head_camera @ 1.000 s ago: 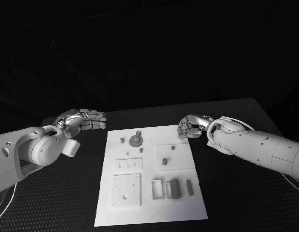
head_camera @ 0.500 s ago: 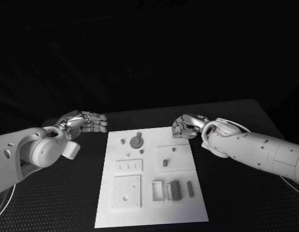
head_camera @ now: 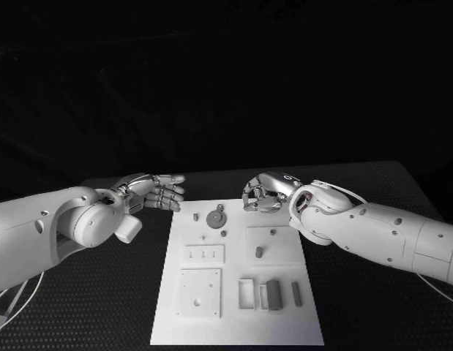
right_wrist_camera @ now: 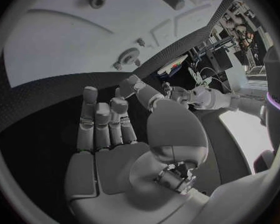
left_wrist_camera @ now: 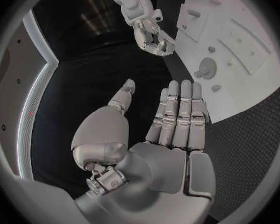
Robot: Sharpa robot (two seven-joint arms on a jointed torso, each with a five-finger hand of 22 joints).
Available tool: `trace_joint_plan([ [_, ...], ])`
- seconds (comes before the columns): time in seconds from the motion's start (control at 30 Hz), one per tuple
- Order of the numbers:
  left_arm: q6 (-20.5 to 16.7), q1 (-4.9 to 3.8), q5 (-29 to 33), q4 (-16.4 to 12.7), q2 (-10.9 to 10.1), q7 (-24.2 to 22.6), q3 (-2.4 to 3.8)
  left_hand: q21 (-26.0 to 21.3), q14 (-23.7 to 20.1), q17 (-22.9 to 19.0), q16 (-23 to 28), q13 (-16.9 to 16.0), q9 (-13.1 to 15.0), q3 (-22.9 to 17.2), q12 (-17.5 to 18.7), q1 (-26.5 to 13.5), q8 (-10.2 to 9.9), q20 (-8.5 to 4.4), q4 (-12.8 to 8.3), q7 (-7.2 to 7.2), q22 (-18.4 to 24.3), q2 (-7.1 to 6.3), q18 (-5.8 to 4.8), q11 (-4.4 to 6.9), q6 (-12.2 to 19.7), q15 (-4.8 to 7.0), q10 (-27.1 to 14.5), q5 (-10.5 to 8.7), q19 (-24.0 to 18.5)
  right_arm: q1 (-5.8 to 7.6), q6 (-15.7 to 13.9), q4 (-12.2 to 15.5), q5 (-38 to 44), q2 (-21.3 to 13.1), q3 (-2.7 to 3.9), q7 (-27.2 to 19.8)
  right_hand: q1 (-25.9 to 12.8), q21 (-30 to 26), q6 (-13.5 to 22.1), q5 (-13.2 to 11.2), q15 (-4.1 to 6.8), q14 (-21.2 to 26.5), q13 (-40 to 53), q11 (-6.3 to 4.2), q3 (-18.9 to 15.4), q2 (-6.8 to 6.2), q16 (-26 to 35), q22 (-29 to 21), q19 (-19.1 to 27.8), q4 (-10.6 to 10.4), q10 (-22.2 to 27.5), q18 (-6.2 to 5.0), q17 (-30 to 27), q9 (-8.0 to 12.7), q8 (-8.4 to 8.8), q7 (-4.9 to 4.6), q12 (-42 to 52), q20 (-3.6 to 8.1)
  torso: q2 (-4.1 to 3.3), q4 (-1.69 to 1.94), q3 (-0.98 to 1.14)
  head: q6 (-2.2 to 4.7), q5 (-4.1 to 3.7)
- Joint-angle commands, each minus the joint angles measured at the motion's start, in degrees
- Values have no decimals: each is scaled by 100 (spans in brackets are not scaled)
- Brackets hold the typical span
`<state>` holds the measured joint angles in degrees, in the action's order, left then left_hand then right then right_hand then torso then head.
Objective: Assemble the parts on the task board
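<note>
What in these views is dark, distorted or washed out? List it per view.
Head view: background black, task board bright and legible. Left wrist view: fisheye bends the board's edge; left hand evenly lit. Right wrist view: board curved, bright patch washed out beside the right hand.

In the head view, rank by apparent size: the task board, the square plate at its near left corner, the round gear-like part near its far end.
1. task board, by far the largest.
2. square plate.
3. round gear-like part, smallest, though it lies farther from the camera, which shrinks it somewhat.

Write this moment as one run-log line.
left hand: open, empty | right hand: partly closed, empty | white rectangular task board: untouched | small grey parts: on board
</note>
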<state>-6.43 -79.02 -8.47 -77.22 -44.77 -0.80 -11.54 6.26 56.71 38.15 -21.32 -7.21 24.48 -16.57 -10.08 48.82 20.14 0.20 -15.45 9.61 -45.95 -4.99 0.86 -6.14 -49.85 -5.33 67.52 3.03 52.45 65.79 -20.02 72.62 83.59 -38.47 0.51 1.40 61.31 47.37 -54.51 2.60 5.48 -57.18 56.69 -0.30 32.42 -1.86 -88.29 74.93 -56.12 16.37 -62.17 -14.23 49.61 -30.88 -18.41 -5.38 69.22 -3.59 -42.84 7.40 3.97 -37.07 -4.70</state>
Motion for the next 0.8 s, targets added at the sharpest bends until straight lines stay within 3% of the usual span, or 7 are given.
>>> trace_joint_plan([
  [0.03, -279, -65, -345, -59, 91, 644, -15, -35, 80, 63, -53, -33, -4, 27, -20, -74, -22, -26, -5, -26, -9, 9, 78, 23, -54, 9, 61, -20, 9, 1, 37, 103, 250, 70, -1, 344, -2, 24, -71, 23, 36, -2, -5, 29, 14, 8, -18, 101, -35, 8, -27, -77, -8, -5, 19, -99, 3, 24, 42, 6, -28, -11, 87],
  [0.13, -207, -90, -741, -98, 186, 934, -21, 9, 196, 179, -136, -108, 0, 32, -97, -282, 13, -88, 112, -72, -39, 17, 91, 97, -167, 78, 198, -22, 128, 1, 37, 187, 309, 154, -4, 403, 1, 26, -72, 23, 34, -5, -5, 31, 10, -11, -19, 101, -38, 12, -27, -77, -10, -7, 21, -100, 4, 26, 60, 6, -41, -37, 155],
  [0.23, -112, -94, -1159, -120, 273, 1133, -23, 96, 426, 330, -289, -229, 15, 7, -245, -556, 76, -182, 338, -148, -84, -2, 131, 229, -330, 207, 444, -20, 325, 0, 47, 230, 314, 237, -11, 425, 1, 26, -73, 23, 34, -6, -4, 31, 9, -13, -19, 101, -38, 12, -27, -77, -10, -7, 21, -100, 4, 26, 67, 4, -50, -41, 168],
  [0.4, -53, -94, -1489, -191, 407, 1521, -32, 256, 644, 538, -575, -438, 60, -85, -481, -707, 162, -320, 559, -253, -204, -3, 163, 385, -547, 370, 709, -21, 588, 0, 42, 365, 326, 324, -21, 495, 4, 27, -76, 23, 33, -7, -4, 31, 10, -13, -19, 101, -40, 11, -27, -77, -10, -8, 20, -100, 4, 27, 61, -14, -43, -43, 176],
  [0.5, -222, -96, -1062, -226, 474, 1590, -46, 296, 652, 614, -677, -534, 86, -159, -561, -519, 189, -354, 458, -284, -262, 200, 138, 413, -620, 404, 726, -5, 621, 0, 93, 465, 326, 346, -28, 556, 5, 28, -77, 24, 33, -8, -4, 31, 11, -12, -20, 101, -41, 11, -27, -77, -11, -9, 20, -99, 4, 27, 60, -15, -37, -44, 169],
  [0.6, -307, -96, -1131, -239, 535, 1598, -57, 246, 472, 615, -661, -611, 51, -160, -521, -295, 86, -353, 172, -218, -309, 335, 36, 334, -526, 336, 520, 182, 481, -1, 115, 553, 325, 370, -38, 583, 5, 28, -78, 23, 33, -9, -4, 31, 11, -12, -20, 101, -43, 10, -28, -77, -11, -9, 20, -99, 4, 28, 67, -4, -40, -57, 161],
  [0.8, -472, -96, -1489, -291, 632, 1695, -65, 235, 415, 588, -670, -697, 21, -141, -510, -212, 10, -371, -46, -189, -368, 139, -12, 306, -492, 321, 424, 26, 440, -2, 128, 680, 325, 432, -44, 622, 0, 31, -87, 23, 33, -14, -4, 30, 7, -14, -22, 101, -48, 6, -29, -77, -12, -13, 17, -98, 6, 28, 66, 1, -44, -67, 158],
])
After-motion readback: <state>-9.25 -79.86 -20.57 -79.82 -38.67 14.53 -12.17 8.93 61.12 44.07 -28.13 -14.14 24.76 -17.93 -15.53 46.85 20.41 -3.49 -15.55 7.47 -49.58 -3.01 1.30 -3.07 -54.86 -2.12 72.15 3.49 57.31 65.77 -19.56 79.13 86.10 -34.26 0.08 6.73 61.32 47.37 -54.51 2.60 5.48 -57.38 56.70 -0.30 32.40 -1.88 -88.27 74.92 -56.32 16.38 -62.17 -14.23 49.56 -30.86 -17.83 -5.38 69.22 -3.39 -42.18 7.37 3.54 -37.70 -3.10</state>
